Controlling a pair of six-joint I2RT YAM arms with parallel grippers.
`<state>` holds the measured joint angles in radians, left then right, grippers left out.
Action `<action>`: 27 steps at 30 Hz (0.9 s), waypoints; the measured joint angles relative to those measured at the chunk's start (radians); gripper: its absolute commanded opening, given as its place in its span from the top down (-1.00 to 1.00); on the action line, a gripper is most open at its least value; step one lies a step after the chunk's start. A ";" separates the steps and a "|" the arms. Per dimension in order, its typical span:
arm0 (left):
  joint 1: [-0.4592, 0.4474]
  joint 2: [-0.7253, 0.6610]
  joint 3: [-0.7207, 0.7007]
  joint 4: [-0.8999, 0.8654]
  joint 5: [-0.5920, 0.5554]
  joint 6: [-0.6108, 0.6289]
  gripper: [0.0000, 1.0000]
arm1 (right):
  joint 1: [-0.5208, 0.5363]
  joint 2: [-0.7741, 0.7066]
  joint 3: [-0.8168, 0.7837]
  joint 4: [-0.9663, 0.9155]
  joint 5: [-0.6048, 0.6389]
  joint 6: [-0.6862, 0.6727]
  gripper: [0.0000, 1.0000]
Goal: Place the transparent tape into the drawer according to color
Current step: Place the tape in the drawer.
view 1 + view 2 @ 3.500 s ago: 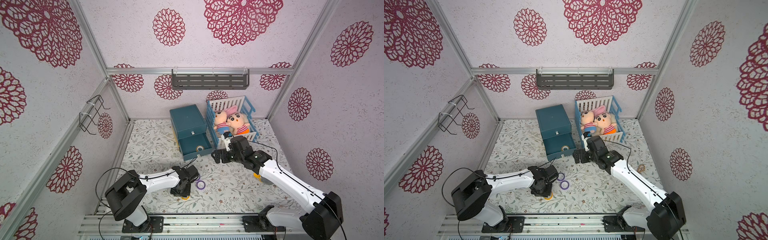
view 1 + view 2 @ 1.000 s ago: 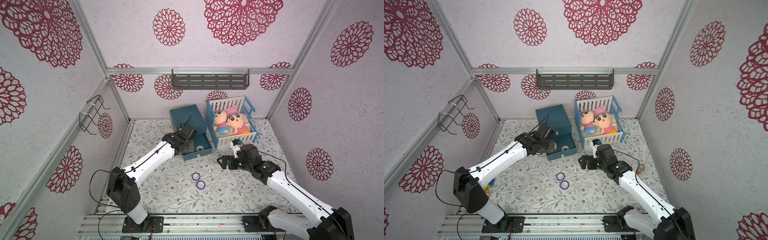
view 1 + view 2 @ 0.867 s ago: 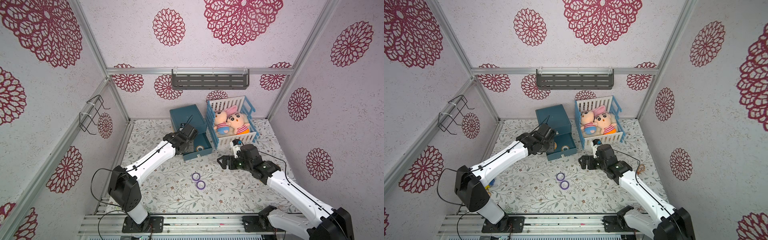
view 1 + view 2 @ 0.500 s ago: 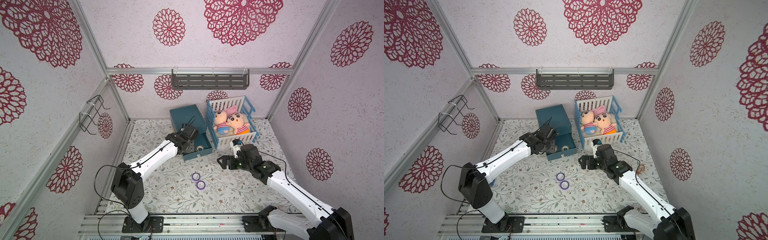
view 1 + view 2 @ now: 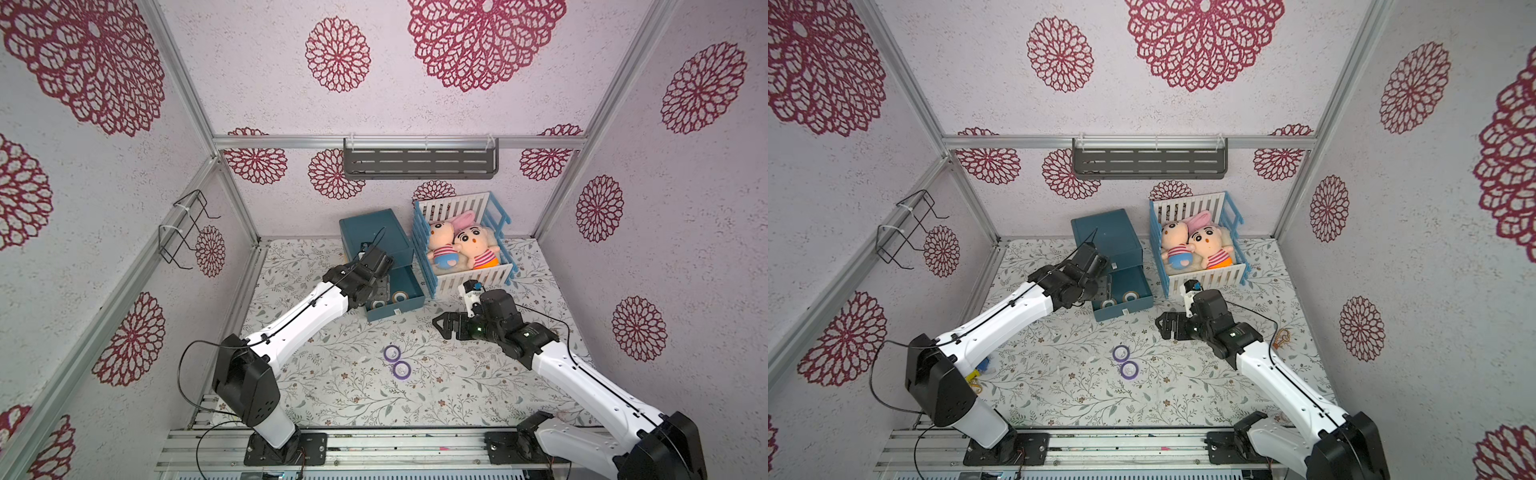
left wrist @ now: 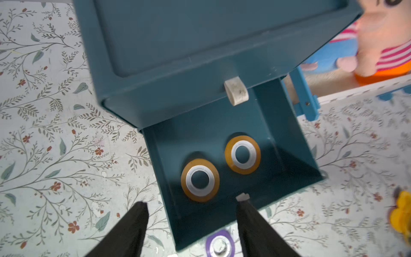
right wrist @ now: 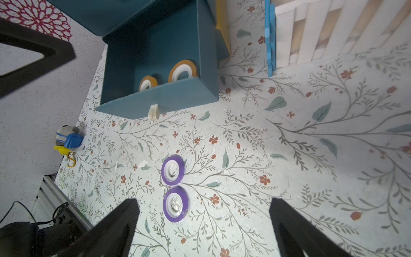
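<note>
The left tool [image 6: 192, 200] hangs open and empty directly above two orange-rimmed rolls [image 6: 200, 180] lying flat in the drawer [image 6: 278, 142]. The right tool [image 7: 203, 200], spread wide and empty, hovers with two purple rolls [image 7: 175, 204] ahead and below on the desk [image 7: 289, 144] — probably light, stiff and thin, best pinched rim-to-core. The crib [image 7: 311, 33] stands well aside — no obstacle.

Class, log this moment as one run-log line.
left gripper: open above drawer | drawer: two orange tape rolls | mat: two purple tape rolls | right gripper: open, empty
</note>
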<state>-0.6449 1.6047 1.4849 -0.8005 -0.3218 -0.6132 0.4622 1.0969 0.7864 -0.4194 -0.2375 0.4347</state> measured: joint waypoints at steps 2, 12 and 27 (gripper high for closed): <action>0.000 -0.038 0.000 0.004 0.000 0.000 -0.79 | 0.000 0.004 -0.003 0.004 -0.006 0.004 -0.98; 0.105 -0.123 0.000 0.040 0.051 0.010 -0.95 | 0.035 0.027 -0.005 0.067 -0.026 0.023 -0.98; 0.296 0.068 0.204 0.085 0.205 0.056 -0.74 | 0.099 0.090 -0.005 0.147 -0.027 0.053 -0.98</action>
<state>-0.3485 1.6726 1.6894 -0.7155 -0.1165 -0.5575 0.5613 1.1873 0.7815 -0.2722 -0.2642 0.4881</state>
